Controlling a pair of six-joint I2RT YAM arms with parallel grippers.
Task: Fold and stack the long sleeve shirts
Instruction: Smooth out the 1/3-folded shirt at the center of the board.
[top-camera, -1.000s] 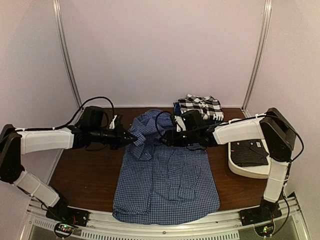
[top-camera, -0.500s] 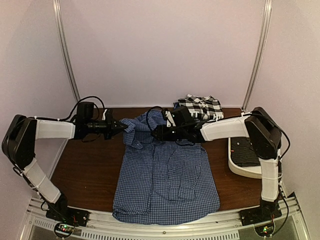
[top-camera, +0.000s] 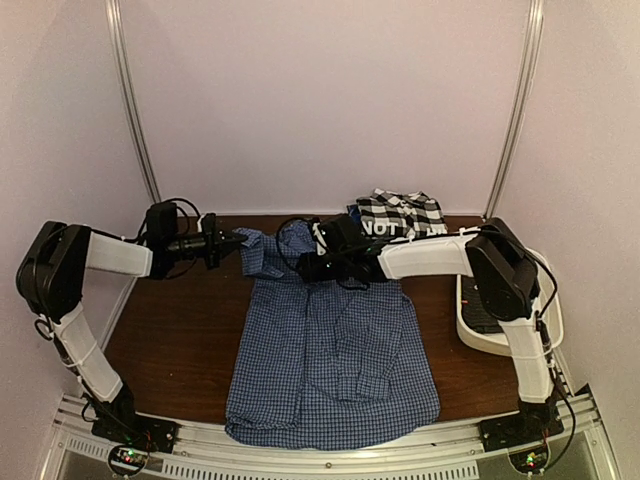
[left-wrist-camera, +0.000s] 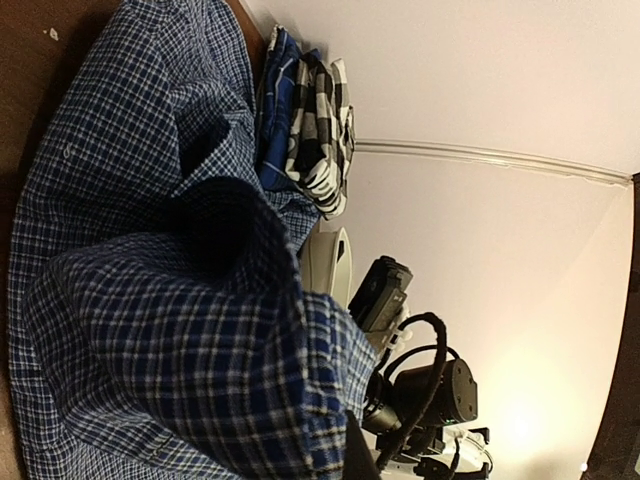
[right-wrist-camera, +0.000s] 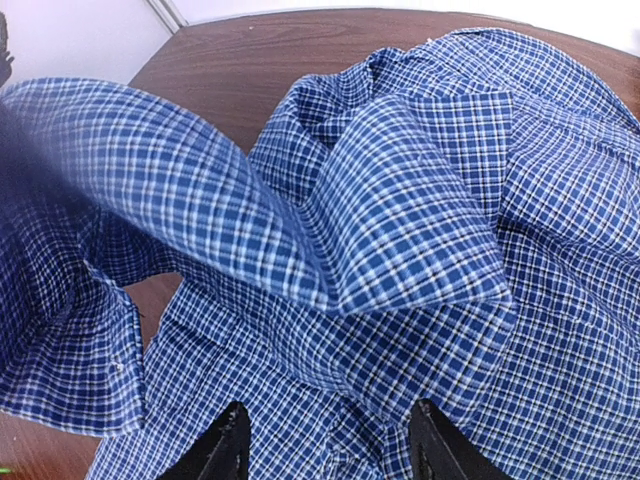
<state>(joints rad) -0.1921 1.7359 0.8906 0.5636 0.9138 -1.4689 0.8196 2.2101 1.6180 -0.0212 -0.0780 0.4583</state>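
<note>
Left gripper (top-camera: 236, 245) sits at far-left shoulder of blue-and-white fine-check shirt (top-camera: 330, 350); its fingers grip the cloth. Right gripper (right-wrist-camera: 330, 432) spread wide over collar, holding nothing. You have three shirts: black-and-white check shirt (top-camera: 400, 210) and dark blue shirt (top-camera: 378, 229) piled at far edge, apparently done; fine-check one spread mid-table, left to fold and stack.

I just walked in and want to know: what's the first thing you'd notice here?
A big blue checked shirt is spread across the middle of the brown table. At its collar end, the left pincer grips a corner and the right pincer hovers open. A black-and-white checked shirt sits behind.
</note>
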